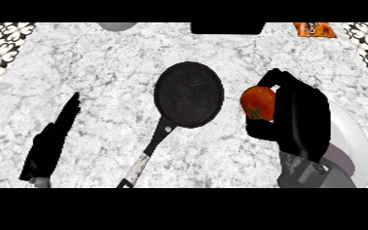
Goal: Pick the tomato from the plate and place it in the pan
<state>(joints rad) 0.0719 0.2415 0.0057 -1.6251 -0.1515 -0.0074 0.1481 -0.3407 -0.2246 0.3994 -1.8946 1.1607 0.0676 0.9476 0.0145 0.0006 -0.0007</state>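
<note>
A red tomato [257, 102] is held in my right hand [298, 117], whose fingers and thumb curl round it, just right of the pan. The black pan [189, 94] lies mid-counter with nothing in it, its handle [147, 153] pointing toward the lower edge. The white plate [343, 129] sits at the right, largely hidden under my right hand and forearm. My left hand [50, 143] rests open at the lower left, fingers straight and pointing up, well apart from the pan.
The counter is grey-white marble [101, 68]. An orange packet [314, 29] lies at the far right back edge, a dark rectangular object [227, 28] at the back middle, and a grey rounded object [119, 26] at the back left.
</note>
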